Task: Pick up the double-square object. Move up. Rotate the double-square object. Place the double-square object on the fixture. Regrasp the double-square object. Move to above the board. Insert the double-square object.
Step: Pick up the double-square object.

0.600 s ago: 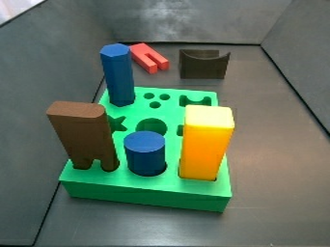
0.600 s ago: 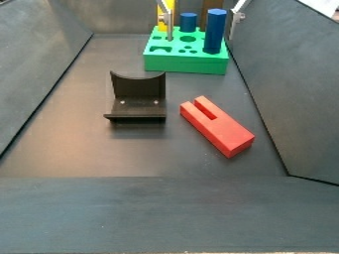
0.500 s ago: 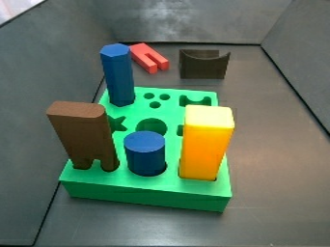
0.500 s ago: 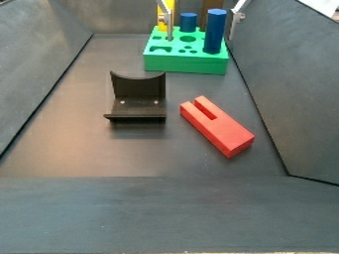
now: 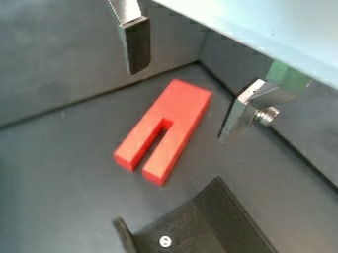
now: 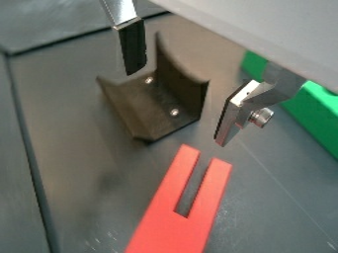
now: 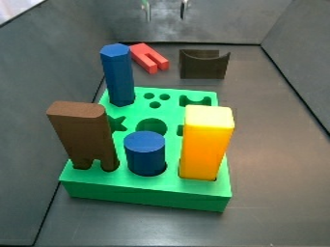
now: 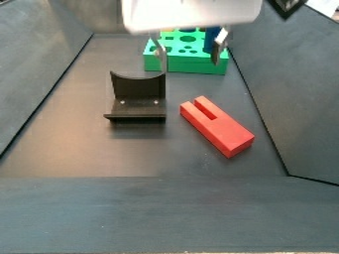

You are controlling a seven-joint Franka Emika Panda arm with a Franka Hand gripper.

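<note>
Gripper (image 5: 183, 84) wide open, empty, hovering above double-square object (image 5: 162, 131) beside fixture (image 6: 156, 97). Rigid light plastic, probably slick; best pinched across long flat sides, mid-length.

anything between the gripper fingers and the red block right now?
Nothing. In a wrist view the open gripper hangs above the red block, the fixture beside it.

The red double-square object (image 8: 216, 125) lies on a dark grey floor (image 8: 146, 169) beside the black fixture (image 8: 134, 96). The bright green board (image 7: 152, 188) carries a yellow block (image 7: 206, 143), two blue pegs (image 7: 146, 153) and a brown block (image 7: 80, 134); the gripper (image 5: 185, 77), above the red piece, has silver fingers (image 5: 136, 43) with dark pads
</note>
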